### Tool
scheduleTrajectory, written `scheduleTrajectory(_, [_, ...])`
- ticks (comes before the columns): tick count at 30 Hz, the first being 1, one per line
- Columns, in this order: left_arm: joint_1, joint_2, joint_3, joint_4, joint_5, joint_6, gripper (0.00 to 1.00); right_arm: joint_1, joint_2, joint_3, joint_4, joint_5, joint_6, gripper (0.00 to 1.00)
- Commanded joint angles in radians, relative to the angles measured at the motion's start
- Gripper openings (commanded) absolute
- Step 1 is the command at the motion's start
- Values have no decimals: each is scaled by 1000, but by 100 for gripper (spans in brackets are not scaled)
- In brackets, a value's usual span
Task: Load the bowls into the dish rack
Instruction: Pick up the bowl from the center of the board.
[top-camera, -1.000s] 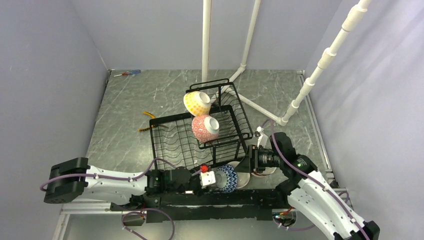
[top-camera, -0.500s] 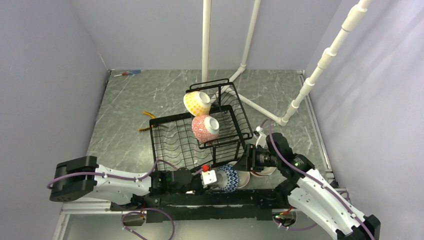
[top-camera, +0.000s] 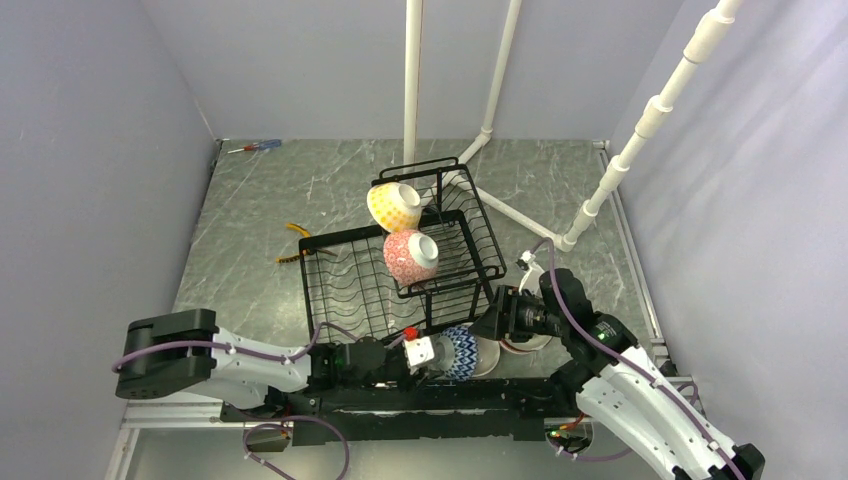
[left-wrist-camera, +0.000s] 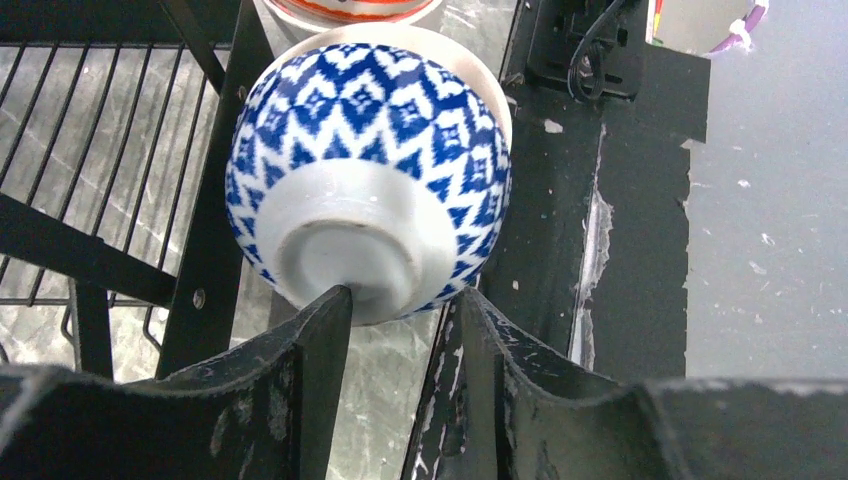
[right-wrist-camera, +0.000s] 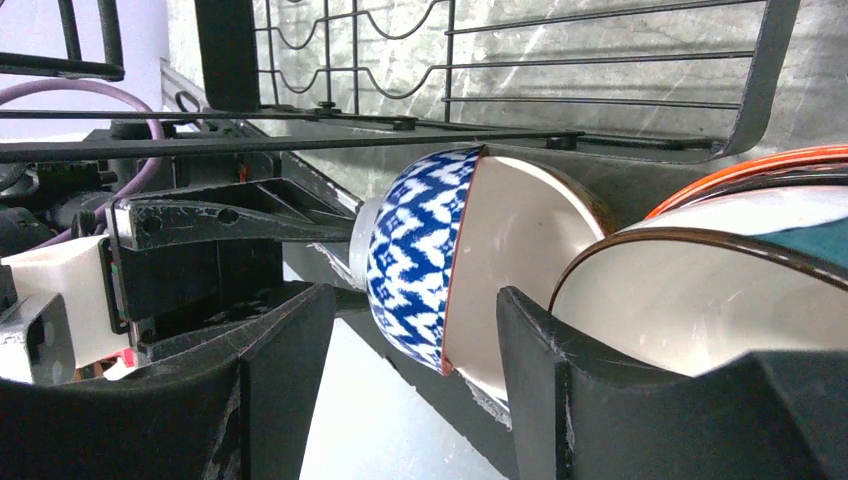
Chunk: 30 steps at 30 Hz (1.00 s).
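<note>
So, top cam first: two bowls are already sitting in the dish rack (top-camera: 345, 280). A yellow bowl (top-camera: 393, 207) is at the far end of its small top basket and a pink bowl (top-camera: 408, 257) is at the near end. Both are lying on their sides w/ mouths facing left. The blue zigzag bowl (top-camera: 458, 352) is not in yet. It is sitting just outside the rack's near right corner, btw the L gripper (top-camera: 436, 358) and the R gripper (top-camera: 498, 326). More bowls (top-camera: 522, 345) are sitting in a pile right beside it, partly hiding under the R arm.

Left wrist cam: the blue bowl is lying on its side, foot pointing straight at the L gripper, mouth pointing away. Its foot-to-mouth line is running almost flat, along the rack's near edge. The L fingers (left-wrist-camera: 310, 380) are standing a bit apart w/ tips right at the foot, but I cannot tell if they are pinching it or only touching. My guess: it is being held tipped like this so it can go in on its edge, like the other two.

Right wrist cam: the R gripper's jaws are standing wide apart and gripping nothing; the blue bowl is showing in the gap, farther off. Its rim seems to be leaning on a brown-rimmed bowl (right-wrist-camera: 690, 300) in the pile, prob. helping to prop it up.
</note>
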<state>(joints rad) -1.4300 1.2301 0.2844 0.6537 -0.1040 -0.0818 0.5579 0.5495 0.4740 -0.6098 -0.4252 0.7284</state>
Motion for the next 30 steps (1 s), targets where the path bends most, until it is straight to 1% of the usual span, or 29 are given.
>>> scheduleTrajectory(1, [2, 40, -7, 126, -7, -44, 48, 2, -6, 18, 4, -4, 16, 64])
scheduleTrajectory(6, [2, 78, -18, 193, -21, -75, 41, 2, 3, 5, 18, -31, 22, 56])
scheduleTrajectory(10, [2, 93, -12, 203, -24, -83, 38, 3, 15, 9, 16, -26, 18, 54])
scheduleTrajectory(12, [1, 87, 0, 173, -28, -78, 42, 2, 19, 7, 23, -30, 21, 55])
scheduleTrajectory(16, [-2, 32, 39, 34, -57, -83, 54, 2, 34, -6, 41, -49, 26, 54])
scheduleTrajectory(18, [-3, 15, 36, 35, -82, -85, 55, 2, 40, -17, 53, -58, 30, 53])
scheduleTrajectory(19, [-3, 18, 32, 46, -95, -87, 53, 2, 43, -20, 58, -63, 30, 53])
scheduleTrajectory(21, [-3, 34, 22, 73, -103, -93, 46, 2, 45, -26, 66, -66, 31, 53])
scheduleTrajectory(22, [-3, 46, 20, 88, -97, -97, 43, 3, 46, -26, 69, -67, 31, 52])
scheduleTrajectory(26, [-3, 97, 24, 152, -79, -104, 40, 2, 54, -31, 94, -84, 40, 50])
scheduleTrajectory(30, [-2, 131, 47, 185, -66, -91, 39, 2, 62, -39, 114, -100, 47, 43])
